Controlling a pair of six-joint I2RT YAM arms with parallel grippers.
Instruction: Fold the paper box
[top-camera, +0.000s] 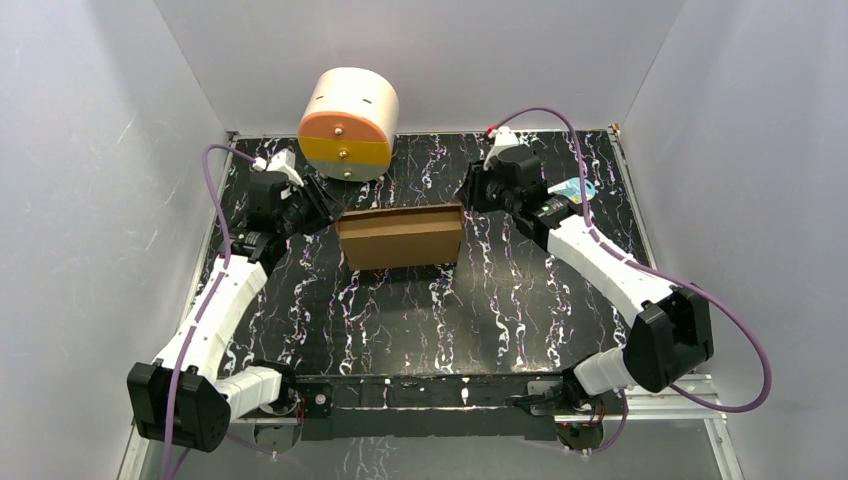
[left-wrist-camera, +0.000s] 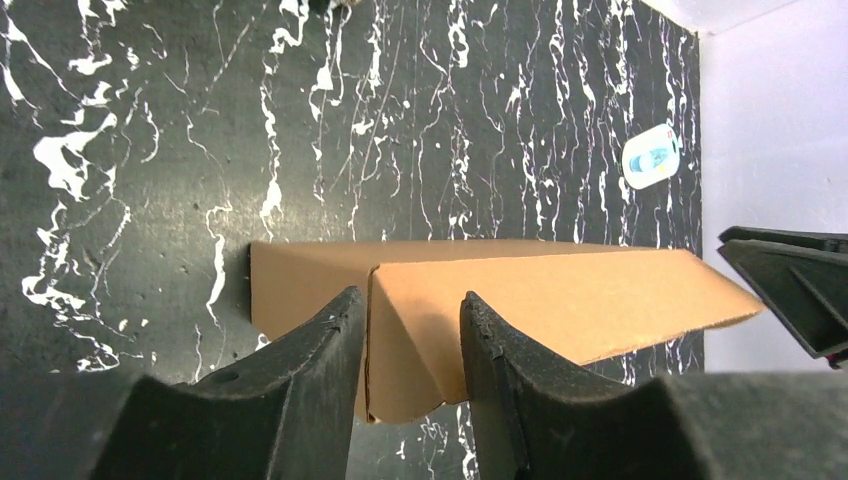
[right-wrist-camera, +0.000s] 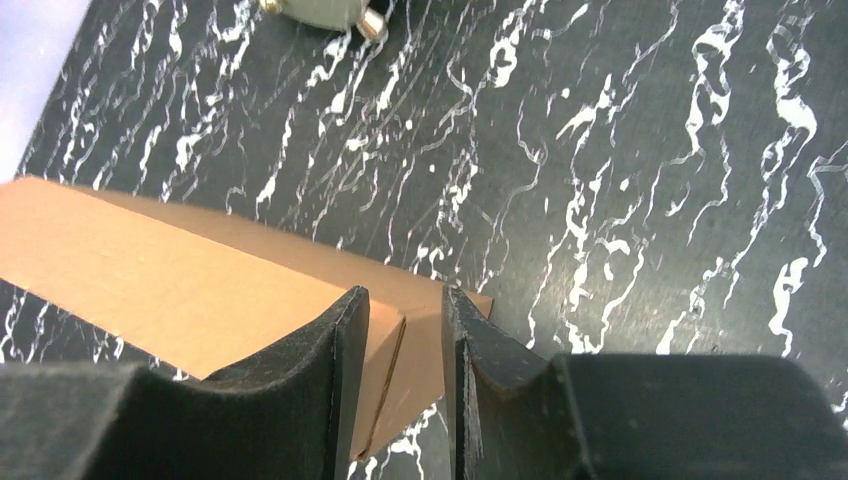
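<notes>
The paper box is a brown cardboard piece standing on its long edge in the middle of the black marbled table. My left gripper is at its left end. In the left wrist view the jaws straddle the folded end of the box, with both fingers against the cardboard. My right gripper is at the right end. There the jaws close round the end corner of the box, with cardboard filling the gap between the fingers.
A round cream drum with orange and yellow drawers lies just behind the box's left end. A small white and blue item lies at the back right beside the right arm. White walls close in the table on three sides.
</notes>
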